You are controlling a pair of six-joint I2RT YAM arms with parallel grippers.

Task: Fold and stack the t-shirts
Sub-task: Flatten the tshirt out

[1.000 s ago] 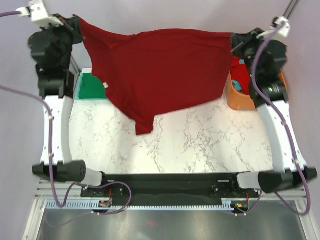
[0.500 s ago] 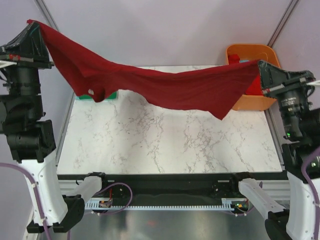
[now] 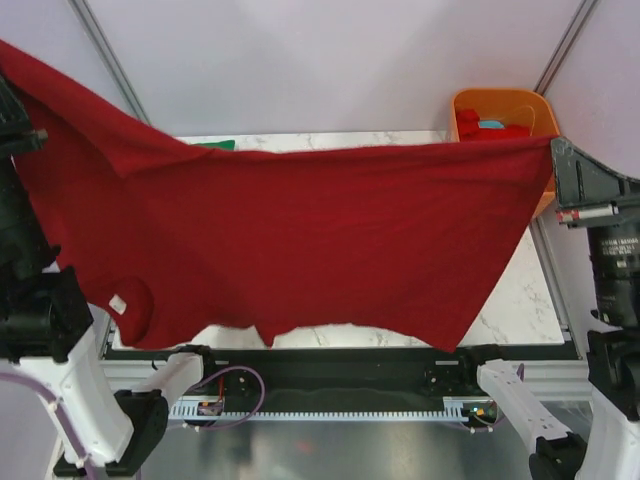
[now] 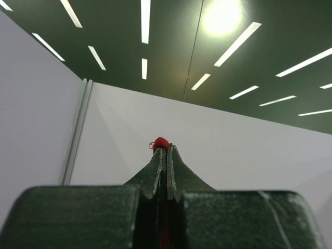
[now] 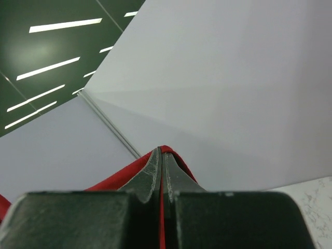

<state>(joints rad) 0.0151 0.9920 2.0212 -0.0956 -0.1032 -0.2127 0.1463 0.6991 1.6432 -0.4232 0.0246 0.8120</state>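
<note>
A dark maroon red t-shirt (image 3: 300, 240) hangs spread wide in the air between both grippers and covers most of the table in the top view. My left gripper (image 4: 165, 148) is shut on its left corner, where a bit of red cloth (image 4: 160, 142) pokes past the tips. My right gripper (image 5: 162, 151) is shut on its right corner (image 5: 124, 175); in the top view it sits at the right edge (image 3: 556, 150). Both wrist cameras point up at walls and ceiling. A sliver of green shirt (image 3: 215, 145) shows at the far left of the table.
An orange tub (image 3: 500, 100) stands at the far right corner, holding red (image 3: 480, 128) and light blue (image 3: 492, 124) cloth. The marble table (image 3: 520, 300) shows only at the right and along the far and near edges. Frame posts rise at both back corners.
Both arms have swung the shirt up and toward the near edge. It went from draped over the far side of the table to hanging spread wide close to the camera.
</note>
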